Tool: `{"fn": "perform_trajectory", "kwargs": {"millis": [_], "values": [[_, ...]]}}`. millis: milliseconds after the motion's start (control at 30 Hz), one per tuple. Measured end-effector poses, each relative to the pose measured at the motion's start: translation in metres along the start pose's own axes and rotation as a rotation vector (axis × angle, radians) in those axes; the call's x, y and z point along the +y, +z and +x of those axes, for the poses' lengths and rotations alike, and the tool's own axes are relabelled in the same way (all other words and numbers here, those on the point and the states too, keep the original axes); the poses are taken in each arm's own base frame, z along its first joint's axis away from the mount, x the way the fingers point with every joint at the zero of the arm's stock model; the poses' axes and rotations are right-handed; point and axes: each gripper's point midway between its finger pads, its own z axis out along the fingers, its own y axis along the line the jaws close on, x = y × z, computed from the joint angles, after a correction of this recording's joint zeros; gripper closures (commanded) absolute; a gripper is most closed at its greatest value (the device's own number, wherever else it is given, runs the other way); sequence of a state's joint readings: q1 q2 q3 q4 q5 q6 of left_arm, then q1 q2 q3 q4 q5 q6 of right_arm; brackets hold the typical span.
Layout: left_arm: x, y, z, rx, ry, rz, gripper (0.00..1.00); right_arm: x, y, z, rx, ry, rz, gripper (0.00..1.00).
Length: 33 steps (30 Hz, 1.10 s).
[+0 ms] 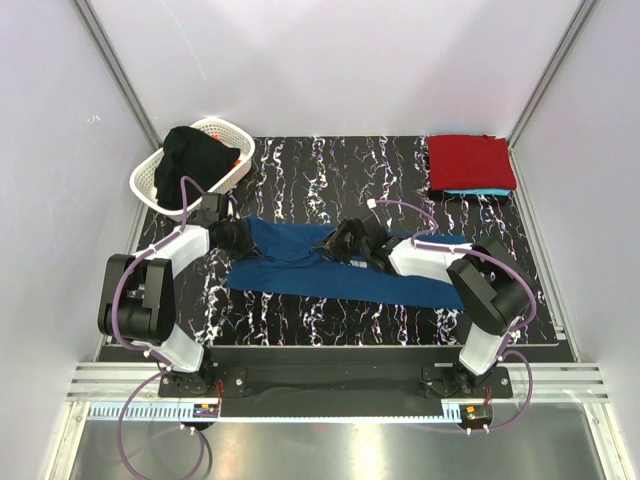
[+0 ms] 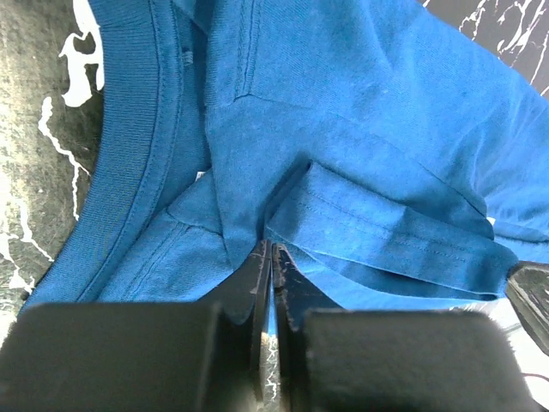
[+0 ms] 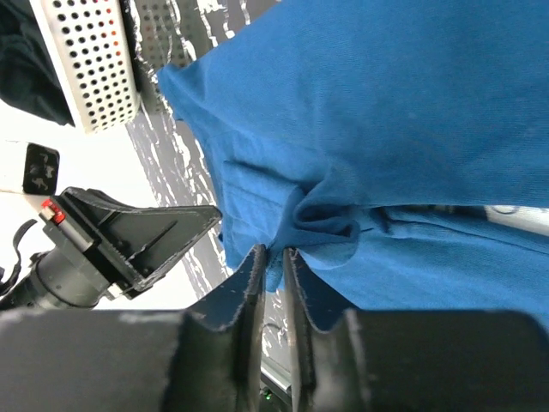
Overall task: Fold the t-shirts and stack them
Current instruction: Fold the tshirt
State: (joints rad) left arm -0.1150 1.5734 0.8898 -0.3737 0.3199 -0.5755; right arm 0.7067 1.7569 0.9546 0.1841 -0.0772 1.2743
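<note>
Findings, as you see them:

1. Blue t-shirt (image 1: 290,262): lies spread across the middle of the tabletop (image 1: 330,165), long axis running left-right, nearer the near edge than the far. Cloth is rumpled at its left end and bunched at centre. Collar rib shows in the left wrist view, to the left of the fingers.

2. Left gripper (image 1: 232,238): at the shirt's left end. Wrist cam shows the fingers pressed together with a fold of blue cloth caught at the tips, beside a stitched hem. Verdict: pinching the shirt.

3. Right gripper (image 1: 352,243): at the shirt's centre, between the far and near edges. Wrist cam shows the fingers nearly together, only a thin slit between, with a gathered knot of blue fabric nipped at the tips. Verdict: pinching the shirt.

4. Red t-shirt (image 1: 470,160): folded, at the far right corner, sitting on top of the turquoise t-shirt (image 1: 478,191), of which only a strip along the near side shows.

5. White basket (image 1: 150,180): far left corner, tilted, a dark garment (image 1: 197,152) heaped in it. Colour and print of that item: cannot tell.
</note>
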Motion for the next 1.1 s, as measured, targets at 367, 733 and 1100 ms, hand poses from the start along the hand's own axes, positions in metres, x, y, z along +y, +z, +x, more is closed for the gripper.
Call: {"fn": "perform_trajectory", "kwargs": {"millis": [367, 733, 1100], "values": [[0.013, 0.003, 0.012, 0.028, -0.015, -0.039, 0.86, -0.030, 0.001, -0.004, -0.049, 0.056, 0.091, 0.96], [0.003, 0.003, -0.003, 0.007, -0.002, -0.025, 1.00, -0.024, -0.006, -0.005, -0.053, 0.057, 0.078, 0.90], [-0.001, 0.019, -0.010, 0.030, 0.008, -0.033, 1.00, -0.024, -0.006, -0.005, -0.052, 0.054, 0.078, 0.89]]}}
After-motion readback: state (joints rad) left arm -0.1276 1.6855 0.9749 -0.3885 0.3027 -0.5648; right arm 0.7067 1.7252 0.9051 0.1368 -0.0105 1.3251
